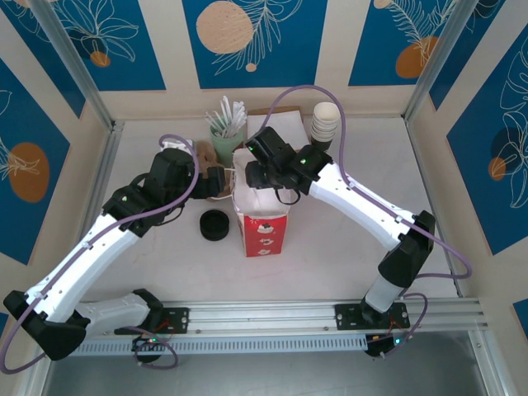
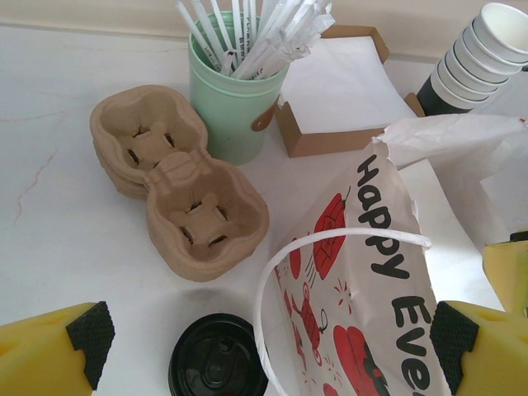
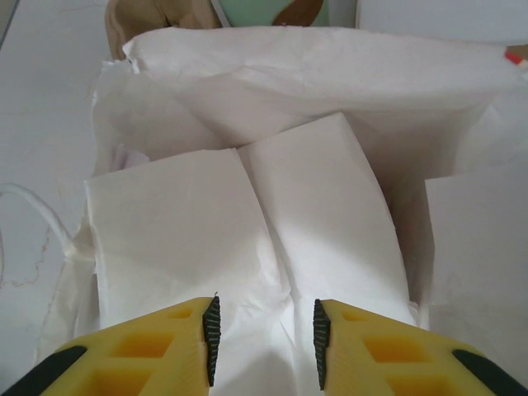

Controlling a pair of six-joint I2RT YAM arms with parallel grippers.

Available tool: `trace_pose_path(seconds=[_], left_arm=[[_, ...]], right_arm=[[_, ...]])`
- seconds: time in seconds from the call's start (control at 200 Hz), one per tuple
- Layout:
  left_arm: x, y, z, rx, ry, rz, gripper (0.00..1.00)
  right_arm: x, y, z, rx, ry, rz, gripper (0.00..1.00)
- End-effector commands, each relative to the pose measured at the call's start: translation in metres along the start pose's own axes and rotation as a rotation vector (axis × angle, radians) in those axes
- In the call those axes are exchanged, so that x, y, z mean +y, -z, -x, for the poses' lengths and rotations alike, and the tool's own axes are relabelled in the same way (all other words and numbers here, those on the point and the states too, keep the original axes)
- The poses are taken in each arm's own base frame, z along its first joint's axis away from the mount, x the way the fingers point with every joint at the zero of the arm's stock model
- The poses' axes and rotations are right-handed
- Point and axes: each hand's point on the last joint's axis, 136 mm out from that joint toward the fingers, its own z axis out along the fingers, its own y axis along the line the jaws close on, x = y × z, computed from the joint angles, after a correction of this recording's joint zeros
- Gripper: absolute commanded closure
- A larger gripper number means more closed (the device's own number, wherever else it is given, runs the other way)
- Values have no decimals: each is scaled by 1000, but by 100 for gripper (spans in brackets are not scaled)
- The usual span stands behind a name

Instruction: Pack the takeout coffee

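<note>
The takeout coffee is hidden or out of view. A white paper bag with red print stands upright mid-table, its mouth open. My right gripper hangs over that mouth; in the right wrist view its jaws are apart with white napkins in the bag beneath them. My left gripper sits just left of the bag, wide open. In the left wrist view nothing is between its yellow fingers, and the bag with its white handle loop is close ahead.
A short black stack of lids lies left of the bag. Behind are brown pulp cup carriers, a green cup of straws, a box of napkins and a stack of lidless cups.
</note>
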Motion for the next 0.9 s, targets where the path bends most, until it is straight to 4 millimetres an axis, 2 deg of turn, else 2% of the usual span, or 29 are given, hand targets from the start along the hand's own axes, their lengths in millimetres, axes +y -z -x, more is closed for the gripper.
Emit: trace_pose_path(seconds=[0.0,0.27,0.36,0.63,0.72,0.895], left_arm=[[5,3,10,-45,6,12,1],[5,1,9,-43,4,13,1],[6,0,8,-39,-1,16,0],[9,-3,6,-31,-1,27,0],[10,-4,6,-27,2,26,0],[9,-6,4,-18,3,20,0]], right_arm=[[13,5,17,-47,9,69,63],[18,-26,19,-9,-10,90,62],[20,-37,14,14,-8,92,62],[6,-66,-9,84,-28,34,62],[4,-72,-17,102,-37,28,62],[0,-75,-18,110,-26,1,62]])
